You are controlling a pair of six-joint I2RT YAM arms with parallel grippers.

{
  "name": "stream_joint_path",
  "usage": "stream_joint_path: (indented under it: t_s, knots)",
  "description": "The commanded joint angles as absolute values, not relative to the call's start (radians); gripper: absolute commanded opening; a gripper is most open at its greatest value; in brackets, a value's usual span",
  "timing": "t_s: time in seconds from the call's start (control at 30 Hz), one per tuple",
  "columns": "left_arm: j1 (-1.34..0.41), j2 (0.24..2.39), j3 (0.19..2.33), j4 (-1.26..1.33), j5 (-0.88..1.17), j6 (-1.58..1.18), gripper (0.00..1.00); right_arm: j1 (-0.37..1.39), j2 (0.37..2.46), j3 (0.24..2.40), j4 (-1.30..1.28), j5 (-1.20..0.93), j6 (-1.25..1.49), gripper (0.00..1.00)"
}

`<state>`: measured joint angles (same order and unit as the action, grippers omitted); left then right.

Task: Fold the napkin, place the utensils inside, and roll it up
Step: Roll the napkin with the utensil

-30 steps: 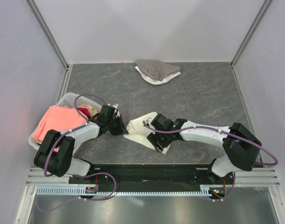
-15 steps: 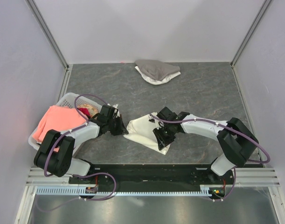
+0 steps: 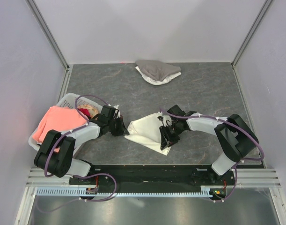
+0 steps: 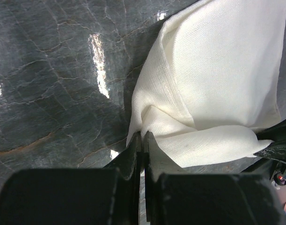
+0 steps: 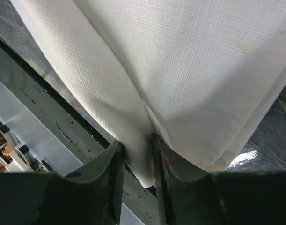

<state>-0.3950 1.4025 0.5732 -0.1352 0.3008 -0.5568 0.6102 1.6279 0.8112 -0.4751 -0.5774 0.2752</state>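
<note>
Top external view: on the worktop (image 3: 203, 93), the napkin (image 3: 145, 129) lies partly folded between my arms. My left end effector (image 4: 143, 137) pinches its left corner, and my right end effector (image 5: 137, 147) is partly open around the near corner. I see no utensils on it; loading and rolling remain.

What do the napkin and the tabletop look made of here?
The napkin: woven cloth, likely cotton or linen, matte cream; a fine weave grid shows and it folds softly. The tabletop: dark grey, stone-patterned with pale veins, glossy by its glare; possibly laminate.
</note>
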Motion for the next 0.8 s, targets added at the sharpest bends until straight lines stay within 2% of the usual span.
stream_joint_path:
  t_s: [0.0, 0.13, 0.33, 0.43, 0.6, 0.77]
  knots:
    - [-0.393, 1.427, 0.574, -0.183, 0.262, -0.511, 0.02, 0.6, 1.664, 0.785, -0.528, -0.46, 0.256, 0.4]
    - [-0.393, 1.431, 0.578, -0.186, 0.264, -0.506, 0.02, 0.598, 1.611, 0.825, -0.575, -0.418, 0.233, 0.52]
    - [-0.393, 1.44, 0.586, -0.186, 0.27, -0.503, 0.02, 0.598, 1.493, 0.966, -0.739, -0.299, 0.204, 0.65]
    - [-0.391, 1.442, 0.592, -0.187, 0.272, -0.505, 0.02, 0.614, 1.445, 1.023, -0.779, -0.238, 0.189, 0.68]
    - [-0.393, 1.447, 0.598, -0.192, 0.273, -0.503, 0.02, 0.806, 1.375, 1.051, -0.698, -0.069, 0.15, 0.73]
    - [-0.393, 1.454, 0.601, -0.192, 0.276, -0.505, 0.02, 1.078, 1.411, 1.039, -0.548, 0.267, 0.111, 0.75]
